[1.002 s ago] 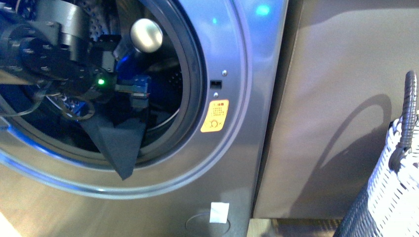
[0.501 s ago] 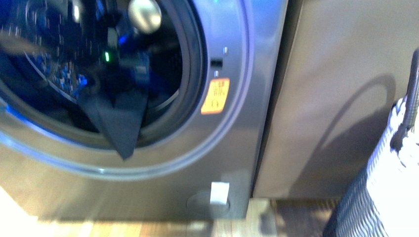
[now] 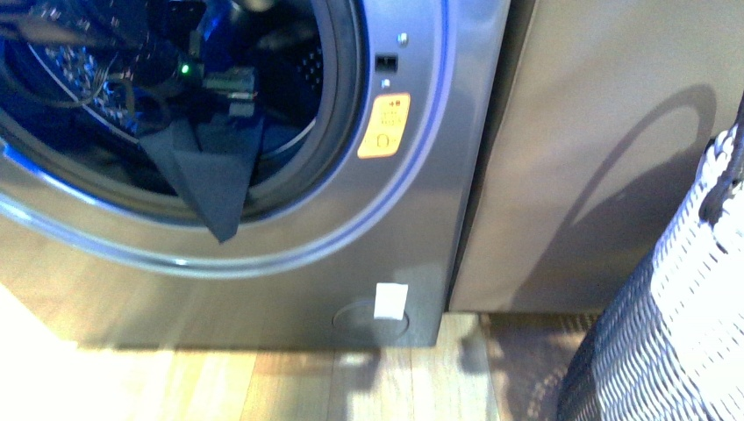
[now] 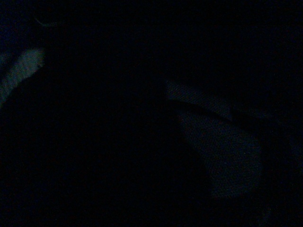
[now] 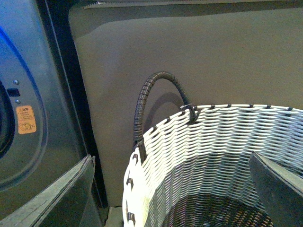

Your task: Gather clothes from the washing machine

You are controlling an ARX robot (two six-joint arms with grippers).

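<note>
The grey washing machine (image 3: 421, 219) fills the left of the front view, with its porthole open and an orange warning sticker (image 3: 384, 125) beside it. My left gripper (image 3: 230, 98) is inside the porthole, shut on the clothes (image 3: 213, 180), a dark navy garment that hangs in a point over the lower rim. The left wrist view is dark. My right gripper (image 5: 175, 189) is open and empty above the woven basket (image 5: 199, 142); the washing machine (image 5: 42, 118) also shows in the right wrist view.
The white woven laundry basket (image 3: 676, 324) with a dark handle (image 5: 151, 97) stands at the right, beside a brown-grey panel (image 3: 597, 158). Wooden floor (image 3: 263, 381) runs along the bottom in front of the machine.
The front view has shifted, so the porthole and sticker now sit higher and floor shows below. The left gripper and hanging clothes have moved up with it, the cloth still over the rim.
</note>
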